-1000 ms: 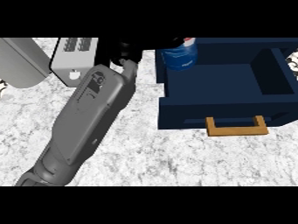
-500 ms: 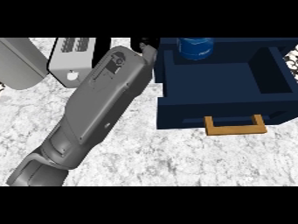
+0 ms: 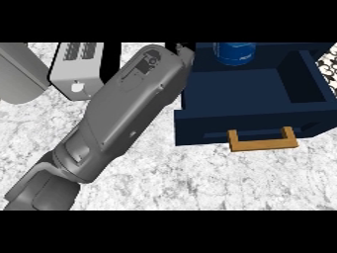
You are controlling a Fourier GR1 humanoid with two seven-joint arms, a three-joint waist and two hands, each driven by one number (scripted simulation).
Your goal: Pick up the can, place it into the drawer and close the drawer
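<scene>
A blue can (image 3: 234,53) shows at the picture's top edge, over the back of the open navy drawer (image 3: 200,126), with its upper part cut off. The drawer's inside looks bare, and a wooden handle (image 3: 262,140) sits on its front. My left forearm runs from the lower left up to the drawer's back left corner. Only a black sliver of the left hand (image 3: 179,48) shows there, just left of the can. Whether it holds the can is hidden. The right hand is out of sight.
A white slotted appliance (image 3: 76,69) stands at the back, left of my forearm. A grey slab (image 3: 10,69) lies at the far left. Marble counter (image 3: 222,178) spreads in front of the drawer.
My left arm has swung to the right. The can has moved with it, from over the drawer's back left corner to a little farther right over the drawer's back part.
</scene>
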